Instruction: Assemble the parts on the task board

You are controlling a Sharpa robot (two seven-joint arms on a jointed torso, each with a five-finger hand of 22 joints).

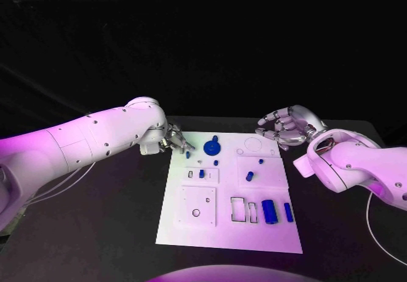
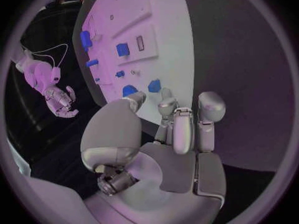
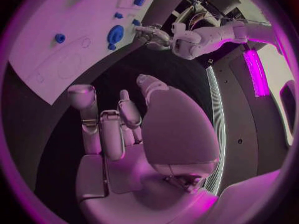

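Beside the task board point(image 1: 191, 235), left hand point(image 1: 174, 141) empty, right hand point(image 1: 284, 126) curled, empty.

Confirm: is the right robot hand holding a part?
No. The right robot hand hovers empty beyond the board's far corner.

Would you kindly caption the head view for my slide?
Both hands, left and right, poised empty at the task board's far corners, blue parts unassembled.

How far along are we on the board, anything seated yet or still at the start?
Early, it seems. Nothing looks clearly seated: the two long blue pieces lie loose near the board's front edge beside empty slots. The left hand sits at the far left corner by the round blue piece, holding nothing I can see. The right hand hovers empty beyond the far right corner.
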